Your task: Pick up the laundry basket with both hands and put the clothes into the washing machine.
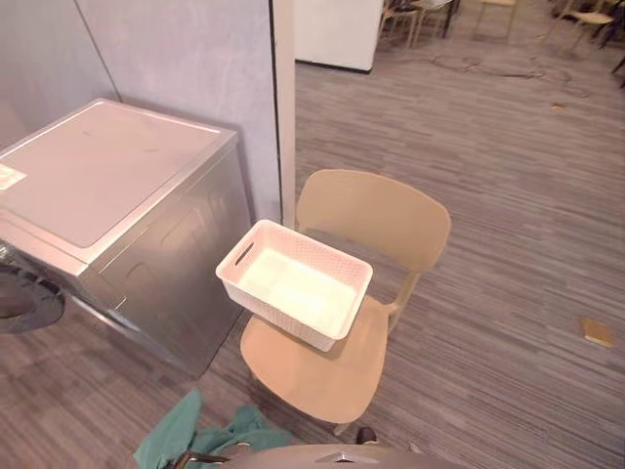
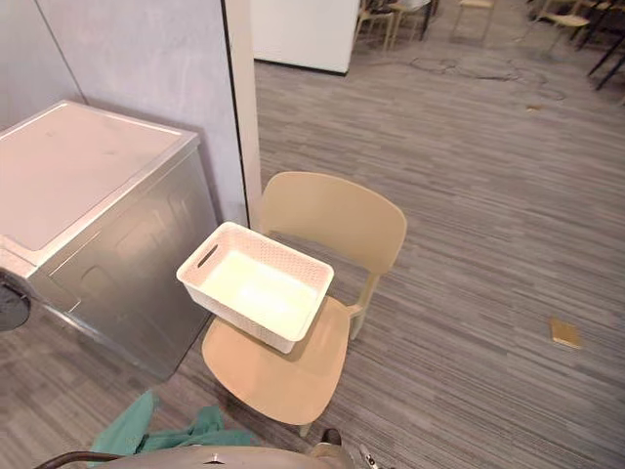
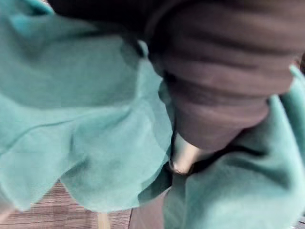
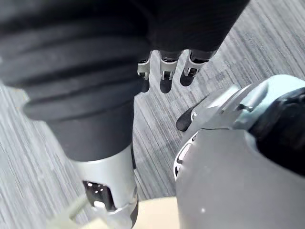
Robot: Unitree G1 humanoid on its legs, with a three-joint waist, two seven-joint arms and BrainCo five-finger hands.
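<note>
One white basket [image 1: 278,315] sits on the tan chair [image 1: 376,210] beside the washing machine [image 1: 107,176] before you, your left hand [image 3: 219,95] is wrapped in teal clothes [image 3: 86,119] so you cannot tell its fingers' state, and your right hand [image 4: 166,71] hangs slack-fingered, holding nothing.

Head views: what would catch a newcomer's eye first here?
A white laundry basket, apparently empty, sits on the tan chair seat beside the silver washing machine. At the lower edge, teal cloth bunches around the left hand, while the right hand hangs open above the floor.
</note>
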